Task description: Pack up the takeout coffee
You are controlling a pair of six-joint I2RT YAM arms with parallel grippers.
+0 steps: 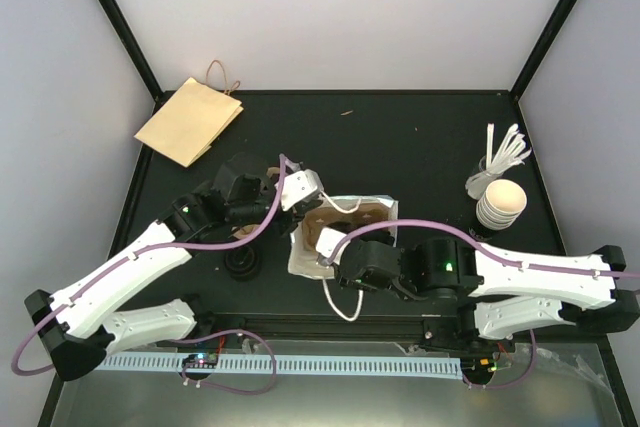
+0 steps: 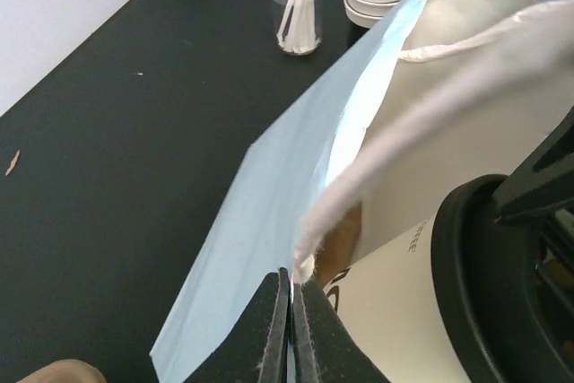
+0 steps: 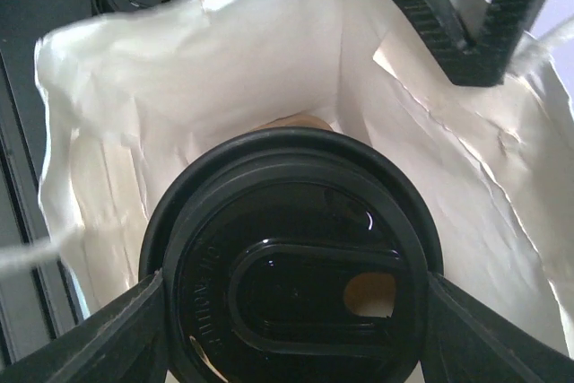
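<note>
The right gripper [image 3: 296, 334] stands spread wide around the black lid of the takeout coffee [image 3: 287, 239], one finger on each side of the rim. The cup is carried by its top and sits in the mouth of the white paper bag [image 3: 224, 105], which is near the middle of the tabletop's [image 1: 400, 137] near edge. The left gripper [image 2: 291, 329] is pressed together on the bag's rim, just where the cord handle [image 2: 430, 123] joins it, and holds that wall back. To do this step well, I judge, the cup should travel along the bag's depth, centred between the creased walls. It should be let go only once its base rests on the bag's bottom (a drop from a lid grip could tip it, and the sip hole is open). The left pinch should hold until then, and the loose cord is best kept off the lid. The lid faces back at the right wrist and the base leads into the bag, so the cup's long axis runs along the fingers' reach. From above it seems to lean rather than stand plumb, though the arm hides much of it.
</note>
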